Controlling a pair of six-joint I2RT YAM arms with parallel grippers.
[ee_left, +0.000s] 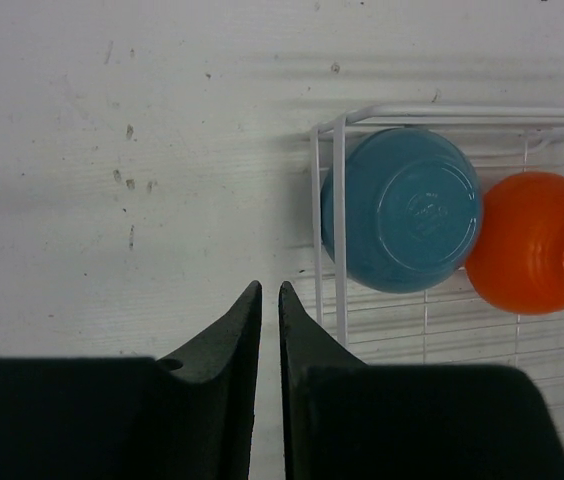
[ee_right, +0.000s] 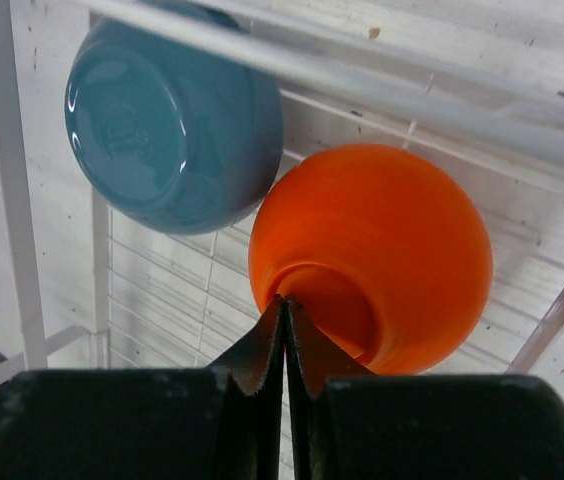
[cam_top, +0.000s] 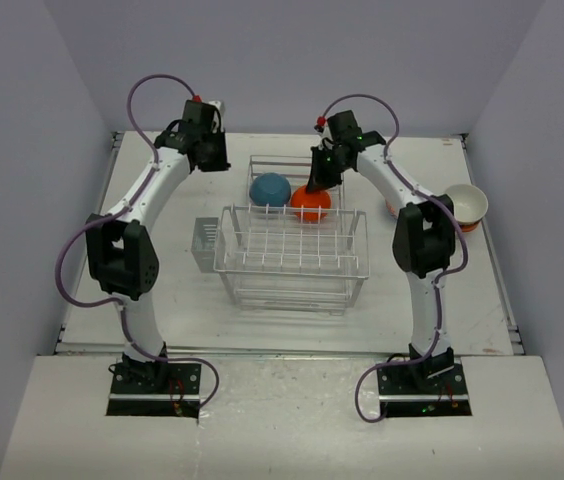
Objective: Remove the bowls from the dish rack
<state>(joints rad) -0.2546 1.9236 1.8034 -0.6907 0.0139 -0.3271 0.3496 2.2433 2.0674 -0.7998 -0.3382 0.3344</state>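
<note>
**Bench** [cam_top: 482, 300]: white, and the dish rack [cam_top: 292, 272] is carried near its middle. The rack is a white wire-grid frame, with a small cutlery cup [cam_top: 205, 247] fixed to its left side.

**Arms:** the left arm [cam_top: 152, 195] is arched over the bench to the left of the rack. The right arm [cam_top: 402, 190] is reached in over the rack's far end.

**Bowls:**
- Two bowls are seen in the rack's far section, base uppermost.
- The blue bowl [cam_top: 270, 189] is lodged in the far-left corner.
- The orange bowl [cam_top: 311, 203] lies just beside it on the right, and the two appear to touch.
- A cream bowl [cam_top: 467, 203] is set on the bench at the right, well apart from the rack, on top of another bowl of which only an orange edge shows.

**Right claw** [ee_right: 284, 305]: it is closed tight, finger against finger. Its tips are placed at the foot ring of the orange bowl. Contact seems likely, but the wrist view does not settle it.

**Left claw** [ee_left: 270, 290]: it is drawn narrow, with only a slit left between the fingers and nothing held. It hangs over bare bench just outside the rack's left wall. The blue bowl lies ahead of it and to its right, inside the wires.
</note>
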